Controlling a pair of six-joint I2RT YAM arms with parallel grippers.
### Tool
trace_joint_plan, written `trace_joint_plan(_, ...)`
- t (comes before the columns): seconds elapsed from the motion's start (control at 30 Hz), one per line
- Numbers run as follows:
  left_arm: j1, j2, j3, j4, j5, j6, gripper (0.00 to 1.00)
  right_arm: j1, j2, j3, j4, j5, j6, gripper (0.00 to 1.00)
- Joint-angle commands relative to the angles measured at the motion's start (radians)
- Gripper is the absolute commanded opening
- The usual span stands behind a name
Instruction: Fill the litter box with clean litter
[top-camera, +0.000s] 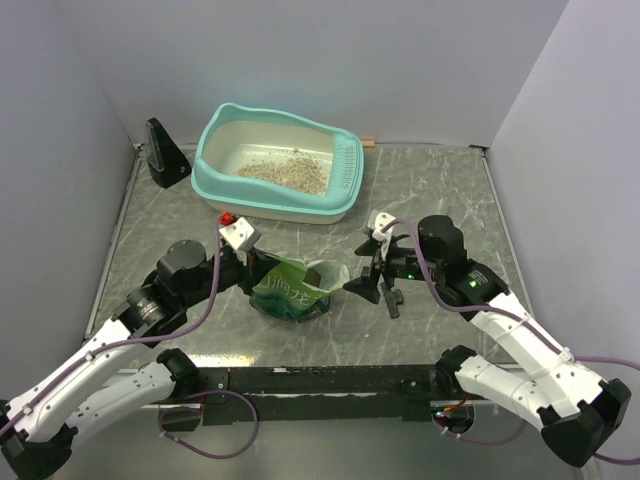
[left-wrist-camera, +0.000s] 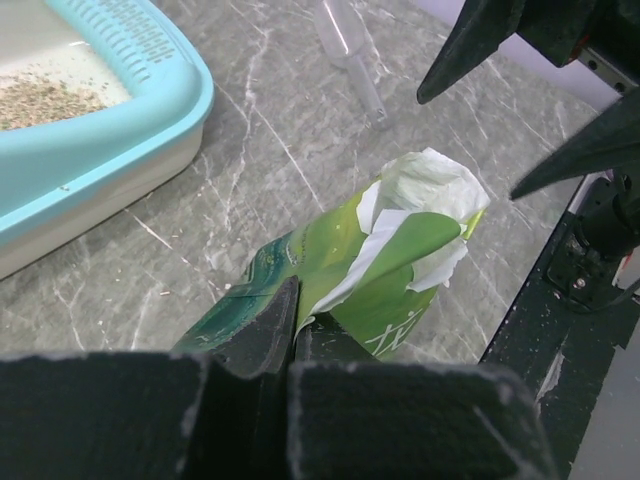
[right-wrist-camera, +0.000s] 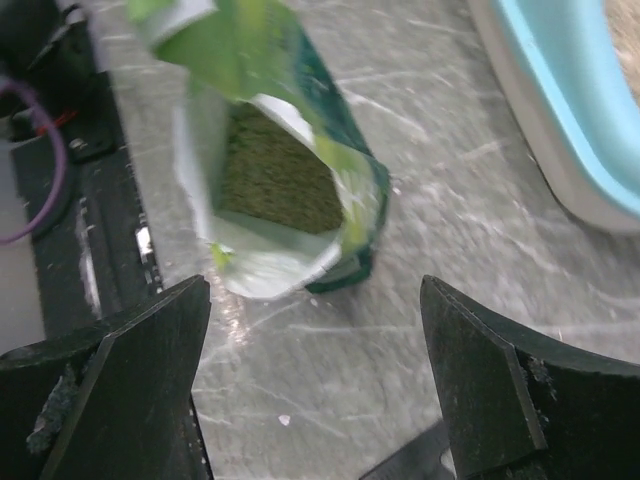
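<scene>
My left hand (left-wrist-camera: 297, 335) is clamped on the pouch (left-wrist-camera: 350, 260). My right hand (right-wrist-camera: 315, 290) is wide open and empty, just off the pouch's open mouth. The litter box (top-camera: 215, 175) sits beyond, nearer my left arm, with litter (top-camera: 285, 172) thin on its floor.

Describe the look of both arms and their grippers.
The left arm and right arm share white shells, black round joints and looping purple cables. Green lights glow on the right one. Jaws are black, tapered wedges.

Grey table (top-camera: 440, 190): litter box (top-camera: 349, 165), pouch (top-camera: 290, 292), scoop (left-wrist-camera: 345, 40)
</scene>
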Motion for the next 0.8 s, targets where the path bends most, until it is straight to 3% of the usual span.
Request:
trace_joint_plan(0.0, -0.006, -0.087, -0.007, 0.158, -0.038, 0.000, 0.01, 0.075, 0.034, 0.115, -0.016, -0.085, -0.160, 0.92)
trace_joint_plan(0.3, -0.005, -0.118, -0.006, 0.124, -0.104, 0.022, 0.01, 0.239, 0.182, 0.248, -0.022, -0.012, -0.257, 0.93)
trace_joint_plan(0.77, -0.002, -0.114, 0.011, 0.121, -0.107, 0.037, 0.01, 0.341, 0.408, 0.336, 0.108, 0.033, -0.254, 0.93)
